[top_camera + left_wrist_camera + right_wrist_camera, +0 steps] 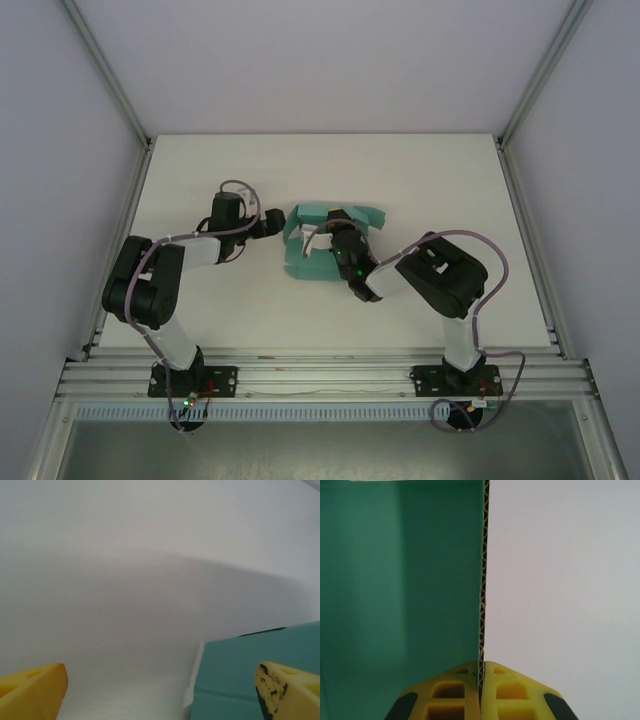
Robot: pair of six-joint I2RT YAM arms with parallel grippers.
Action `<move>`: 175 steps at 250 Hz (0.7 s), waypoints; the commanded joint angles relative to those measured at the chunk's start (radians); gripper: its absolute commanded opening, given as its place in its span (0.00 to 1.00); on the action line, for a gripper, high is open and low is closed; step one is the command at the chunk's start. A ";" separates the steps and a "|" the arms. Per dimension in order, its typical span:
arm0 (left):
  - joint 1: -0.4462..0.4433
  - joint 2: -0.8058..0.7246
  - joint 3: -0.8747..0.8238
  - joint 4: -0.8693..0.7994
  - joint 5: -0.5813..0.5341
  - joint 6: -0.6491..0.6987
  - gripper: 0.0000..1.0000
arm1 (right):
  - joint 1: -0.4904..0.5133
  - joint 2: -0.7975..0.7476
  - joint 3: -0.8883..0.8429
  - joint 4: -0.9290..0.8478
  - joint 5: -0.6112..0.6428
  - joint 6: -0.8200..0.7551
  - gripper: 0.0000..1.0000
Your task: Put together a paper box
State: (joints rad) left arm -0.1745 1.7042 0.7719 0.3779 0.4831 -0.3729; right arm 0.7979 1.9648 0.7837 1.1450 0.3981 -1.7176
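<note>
The paper box (318,262) is a teal-green card sheet, partly folded, lying mid-table between the arms. My right gripper (338,232) reaches over it and is shut on one upright panel. In the right wrist view the yellow fingertips (455,690) pinch the panel's corrugated edge (482,580), with the teal face (400,580) on the left. My left gripper (276,222) sits at the sheet's left edge. In the left wrist view its yellow fingers (32,692) stand wide apart and open, a teal flap (250,665) lying by the right finger.
The white table (420,180) is walled by white panels and aluminium posts (120,100). An aluminium rail (330,375) runs along the near edge with both arm bases bolted to it.
</note>
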 commanded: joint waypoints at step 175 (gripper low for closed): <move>-0.014 -0.089 -0.053 -0.015 -0.147 -0.020 0.89 | -0.025 -0.060 0.029 -0.171 0.017 0.141 0.00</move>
State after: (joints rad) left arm -0.2260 1.6806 0.7376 0.4366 0.3599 -0.3492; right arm 0.7837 1.9545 0.7856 1.0855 0.4194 -1.6463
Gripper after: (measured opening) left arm 0.851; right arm 0.048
